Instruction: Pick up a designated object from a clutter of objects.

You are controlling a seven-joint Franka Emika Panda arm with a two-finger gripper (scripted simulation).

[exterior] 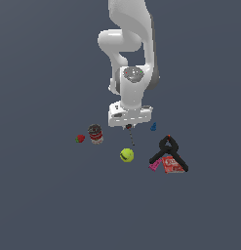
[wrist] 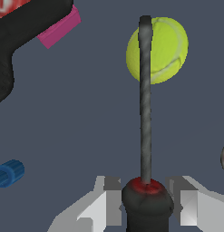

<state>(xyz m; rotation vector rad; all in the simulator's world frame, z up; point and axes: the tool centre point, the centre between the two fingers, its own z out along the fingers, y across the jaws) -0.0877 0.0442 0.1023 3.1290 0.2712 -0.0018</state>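
Overhead, the white arm (exterior: 128,53) is reaching down from the top of the exterior view, taking up the middle of the scene. Beneath it the gripper (exterior: 129,125) is clenching the handle of the screwdriver (exterior: 131,135), with the thin shaft pointing down toward the grey floor (exterior: 44,205).

Next in size, the black clamp (exterior: 169,152) is lying toward the exterior view's right, resting partly over the red box (exterior: 172,165) and touching the pink piece (exterior: 154,165). The red-labelled can (exterior: 95,134) is standing upright on the exterior view's left of the gripper, and nothing is showing inside it from here. The tennis ball (exterior: 126,155) is sitting just below the shaft tip, apart from it. The strawberry (exterior: 80,138) is lying beside the can, and the small blue piece (exterior: 153,127) is sitting near the gripper's right side in that view.

Open floor is stretching widely all around the cluster, out to every edge.

Only the wrist view is showing the grasp closely: both fingers (wrist: 106,204) are pressing against the dark handle with its red collar, and the screwdriver (wrist: 145,108) is running straight out across the tennis ball (wrist: 165,47). The clamp (wrist: 22,31), the pink piece (wrist: 59,31) and the blue piece (wrist: 8,173) are appearing at that picture's edges.
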